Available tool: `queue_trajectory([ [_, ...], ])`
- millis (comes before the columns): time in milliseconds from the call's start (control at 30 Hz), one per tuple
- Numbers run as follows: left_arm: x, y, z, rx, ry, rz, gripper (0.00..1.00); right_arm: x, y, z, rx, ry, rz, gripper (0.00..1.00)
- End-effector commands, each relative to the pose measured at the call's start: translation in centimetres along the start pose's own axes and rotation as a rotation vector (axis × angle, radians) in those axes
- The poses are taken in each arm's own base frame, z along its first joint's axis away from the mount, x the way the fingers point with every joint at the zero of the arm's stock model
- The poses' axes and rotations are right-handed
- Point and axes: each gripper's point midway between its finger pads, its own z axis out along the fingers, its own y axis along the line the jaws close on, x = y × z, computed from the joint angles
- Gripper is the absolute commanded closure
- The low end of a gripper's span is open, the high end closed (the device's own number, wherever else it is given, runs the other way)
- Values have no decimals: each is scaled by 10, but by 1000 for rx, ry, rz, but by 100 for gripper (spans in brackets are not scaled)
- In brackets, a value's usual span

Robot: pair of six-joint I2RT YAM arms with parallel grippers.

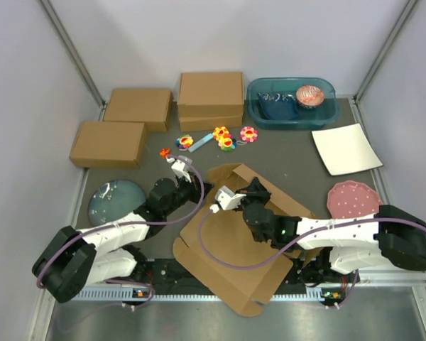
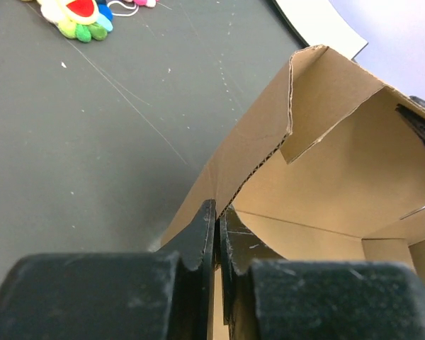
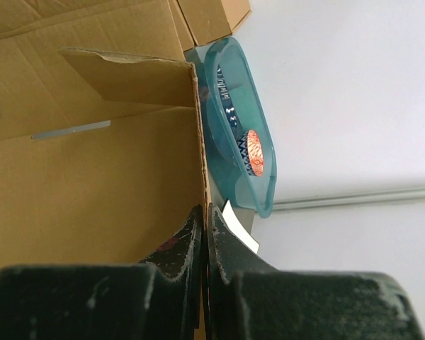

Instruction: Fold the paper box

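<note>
Top view: the paper box [image 1: 227, 266] lies half-formed at the near middle of the tabletop [image 1: 291, 153], between my two arms, with its nearest corner reaching over the front edge. The left arm [image 1: 121, 231] comes in from the left side of the box and the right arm [image 1: 341, 231] from the right. I'd worry that any pull toward me drags the whole sheet off the edge, since nothing pins it down.

Left wrist view: the left jaws are closed, pinching the thin edge of a raised side wall of the box, with the flower toys [image 2: 81, 18] well away on the mat. The hold looks shallow, right at the cardboard's rim. If I lift or twist hard, I expect the wall to slip out, or crease away from its score line.

Right wrist view: the right jaws are closed on the edge of another upright panel, with the teal tub [image 3: 241, 120] beyond it. With both arms clamped on one stiff sheet, moving them out of step could tear a corner or buckle the base, and a flap could spring flat if either grip lets go
</note>
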Motion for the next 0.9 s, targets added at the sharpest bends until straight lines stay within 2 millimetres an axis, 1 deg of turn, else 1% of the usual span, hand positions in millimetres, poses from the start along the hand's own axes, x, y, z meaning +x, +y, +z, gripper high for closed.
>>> queue_trajectory([
  [0, -13, -32, -3, 112, -53, -121, 97, -4, 10, 2, -25, -2, 35, 100],
  [33, -4, -30, -4, 104, -44, -151, 97, -4, 10, 1, -27, -2, 33, 100],
  [100, 3, -33, -6, 112, -41, -169, 97, -2, 11, 0, -27, 1, 28, 100],
  [167, 9, -32, -7, 102, -49, -183, 98, -3, 12, -1, -27, -1, 26, 100],
  [233, 13, -37, -9, 117, -56, -200, 98, -3, 13, -2, -31, -4, 20, 100],
  [267, 16, -36, -9, 113, -60, -204, 98, -4, 13, -3, -30, -6, 19, 100],
  [300, 19, -42, -9, 131, -61, -205, 98, -3, 13, -3, -30, -5, 16, 100],
  [333, 25, -40, -9, 122, -54, -209, 98, -4, 13, -3, -31, -7, 8, 100],
  [367, 23, -46, -9, 139, -72, -208, 98, -4, 13, -4, -30, -6, 1, 100],
  [400, 25, -47, -9, 141, -74, -204, 98, -5, 13, -5, -32, -9, -20, 100],
  [433, 34, -44, -8, 134, -55, -205, 98, -6, 14, -6, -30, -11, -35, 100],
  [467, 29, -44, -7, 129, -86, -211, 98, -8, 14, -6, -24, -17, -43, 100],
  [500, 31, -44, -6, 134, -87, -216, 98, -7, 14, -7, -13, -10, -64, 100],
  [533, 39, -41, -5, 127, -71, -225, 98, -6, 17, -7, -12, -7, -118, 100],
  [567, 41, -41, -5, 133, -71, -233, 98, -7, 16, -7, -2, -6, -129, 100],
  [600, 38, -45, -4, 155, -83, -241, 98, -6, 15, -8, 14, 0, -133, 100],
  [633, 43, -44, -3, 152, -70, -251, 97, -7, 16, -8, 15, 0, -156, 100],
  [733, 49, -44, -1, 153, -60, -243, 96, -6, 14, -9, 23, 8, -159, 100],
  [867, 60, -57, -1, 205, -12, -194, 92, -2, 16, -8, 28, 27, -166, 100],
])
